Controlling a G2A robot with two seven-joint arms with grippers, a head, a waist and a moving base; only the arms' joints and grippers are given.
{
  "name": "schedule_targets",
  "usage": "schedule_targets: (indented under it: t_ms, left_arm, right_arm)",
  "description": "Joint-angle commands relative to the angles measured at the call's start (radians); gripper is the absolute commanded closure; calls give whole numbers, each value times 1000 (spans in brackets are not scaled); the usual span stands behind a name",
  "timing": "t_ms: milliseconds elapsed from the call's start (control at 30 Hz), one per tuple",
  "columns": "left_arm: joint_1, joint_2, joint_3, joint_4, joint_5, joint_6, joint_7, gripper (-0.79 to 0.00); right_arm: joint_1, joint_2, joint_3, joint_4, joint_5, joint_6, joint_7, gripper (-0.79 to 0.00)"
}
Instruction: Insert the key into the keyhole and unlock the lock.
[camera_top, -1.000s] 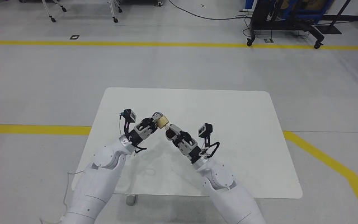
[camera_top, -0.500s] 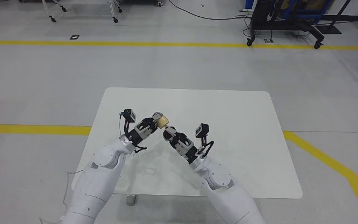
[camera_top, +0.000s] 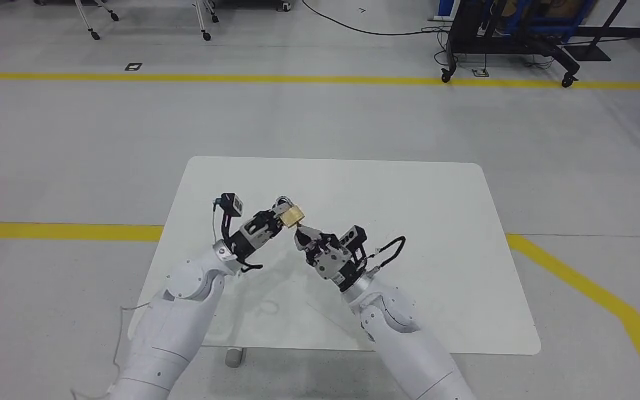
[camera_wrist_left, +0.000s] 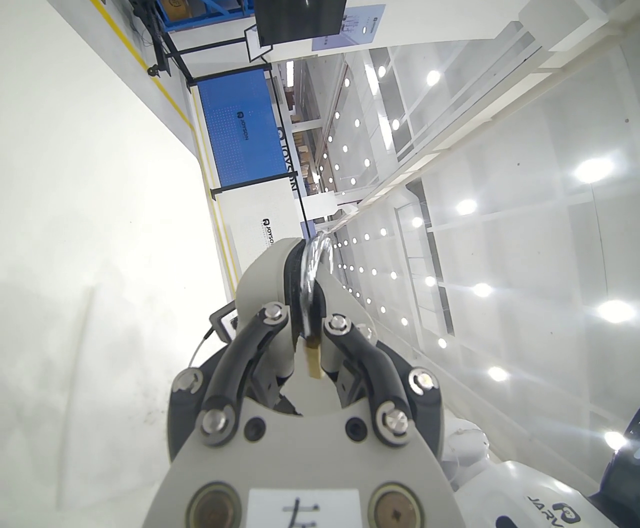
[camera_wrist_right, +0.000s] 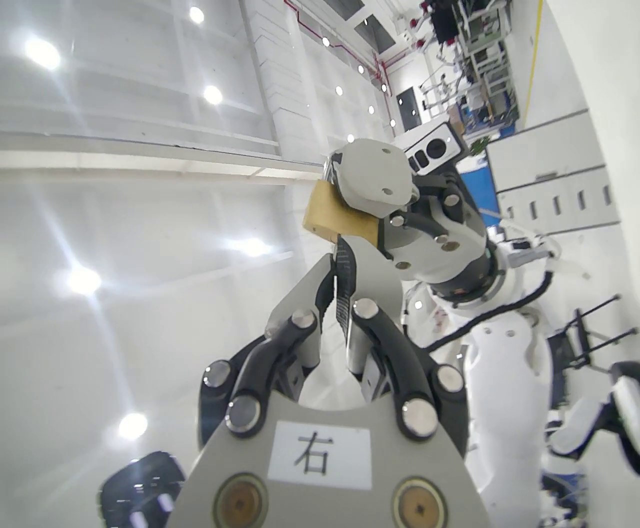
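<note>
Above the white table (camera_top: 430, 200), my left gripper (camera_top: 283, 213) is shut on a brass padlock (camera_top: 291, 213) and holds it in the air. In the left wrist view the silver shackle (camera_wrist_left: 314, 267) and a strip of the brass body (camera_wrist_left: 313, 361) sit between the fingers (camera_wrist_left: 265, 270). My right gripper (camera_top: 302, 238) is just below and right of the lock, shut on the key. In the right wrist view the gripper's black finger pad rises to the bottom face of the padlock (camera_wrist_right: 335, 220). The key's blade is hidden.
Both arms meet over the left-middle of the table. Bare tabletop lies to the right and at the far side. Yellow floor lines (camera_top: 300, 78) run around it, and a dark cart (camera_top: 510, 40) stands far back right.
My right wrist has rolled, swinging its camera block toward the table's middle and its cable out to the right. The padlock has tilted slightly. The left arm has stayed almost still.
</note>
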Motion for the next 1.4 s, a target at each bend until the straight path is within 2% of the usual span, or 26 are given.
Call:
schedule_targets:
  t_ms: [0, 167, 400, 433, 467, 500, 600, 667, 733, 767, 933, 1067, 1167, 1367]
  left_arm:
    - [3, 0, 0, -4, 0, -5, 3, 0]
    - [9, 0, -2, -10, 0, -27, 2, 0]
    - [13, 1, -4, -13, -2, -36, 2, 0]
    - [13, 1, -4, -13, -2, -36, 2, 0]
    - [13, 1, -4, -13, -2, -35, 2, 0]
    - [14, 0, -3, -12, -6, -33, 3, 0]
    - [12, 1, -10, -8, -19, -28, 8, 0]
    - [13, 2, -18, -6, -26, -27, 13, 0]
    - [14, 3, -23, -5, -27, -27, 12, 0]
    - [14, 3, -24, -6, -24, -25, 14, 0]
    - [12, 2, 19, -30, 88, 39, 28, 0]
    - [-7, -3, 95, -58, 232, 146, 42, 0]
    - [-41, -10, 169, -55, 355, 223, 33, 0]
    - [-125, -35, 316, -4, 475, 331, -47, 0]
  right_arm:
    - [8, 1, 10, 14, 94, 86, 45, 0]
    - [27, 5, 34, 41, 204, 204, 107, 0]
    - [35, 11, 39, 44, 191, 212, 136, -12]
    - [34, 12, 39, 41, 177, 202, 140, -265]
    - [32, 13, 40, 38, 156, 186, 139, -351]
    - [29, 14, 39, 34, 146, 176, 139, -511]
    - [20, 18, 47, 19, 101, 135, 121, -622]
    - [14, 22, 55, 2, 75, 120, 116, -659]
    - [5, 29, 72, -25, 27, 90, 107, -760]
    - [-2, 33, 87, -45, 4, 75, 104, -785]
    - [-76, 61, 221, -215, -182, -62, 7, -785]
    - [-152, 78, 345, -351, -514, -206, -232, -785]
    - [-197, 82, 379, -429, -684, -217, -359, -785]
    - [-208, 83, 384, -448, -716, -215, -380, -785]
